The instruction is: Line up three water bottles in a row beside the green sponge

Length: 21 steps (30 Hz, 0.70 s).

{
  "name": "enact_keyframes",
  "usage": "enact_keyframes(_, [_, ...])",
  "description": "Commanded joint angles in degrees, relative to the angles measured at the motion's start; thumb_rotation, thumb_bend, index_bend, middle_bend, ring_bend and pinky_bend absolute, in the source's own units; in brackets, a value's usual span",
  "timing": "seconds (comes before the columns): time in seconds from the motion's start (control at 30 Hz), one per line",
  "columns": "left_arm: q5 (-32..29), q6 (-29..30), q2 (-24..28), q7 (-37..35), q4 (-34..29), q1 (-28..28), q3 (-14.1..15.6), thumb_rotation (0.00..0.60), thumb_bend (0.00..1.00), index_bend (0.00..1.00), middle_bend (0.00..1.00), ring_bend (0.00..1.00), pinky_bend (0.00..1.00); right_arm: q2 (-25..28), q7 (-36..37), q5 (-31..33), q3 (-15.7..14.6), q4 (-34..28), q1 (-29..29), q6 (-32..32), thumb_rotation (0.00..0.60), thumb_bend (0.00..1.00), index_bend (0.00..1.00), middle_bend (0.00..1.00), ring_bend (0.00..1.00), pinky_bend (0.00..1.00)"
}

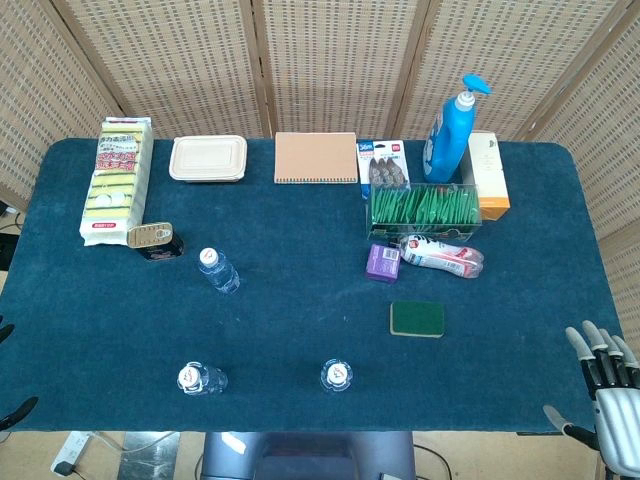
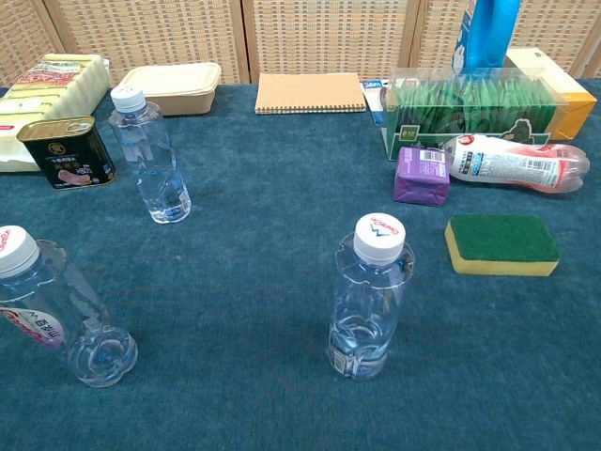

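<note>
Three clear water bottles with white caps stand upright on the blue tablecloth. One bottle is at mid left, a second at the front left, and a third at the front centre. The green sponge lies flat to the right of the third bottle, apart from it. My right hand hovers off the table's front right corner with its fingers spread and nothing in it. Only two dark fingertips of my left hand show at the left edge, set wide apart and holding nothing.
Behind the sponge lie a purple box and a red-and-white bottle. Further back stand a clear box of green sachets, a blue pump bottle and an orange carton. A tin can, sponge pack, food container and notebook line the back left.
</note>
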Motion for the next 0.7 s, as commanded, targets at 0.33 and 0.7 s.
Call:
enact_keyframes(0.33, [1.0,0.4,0.6,-2.0,0.3,0.0,0.3,0.600,0.18,0.00,0.00,0.00,0.03,2.9,13.2,-1.7,-2.6,1.0,4.5,-7.7,0.600,0.00,0.00,0.00,0.00,0.01])
enact_keyframes(0.7, [0.0,0.0,0.7,-1.6,-0.6,0.0,-0.1,0.600,0.18,0.00,0.00,0.00,0.03,1.9,50.3,-14.5,-6.3,14.4,22.1,-20.2,0.600,0.02,0.00,0.04,0.00,0.07])
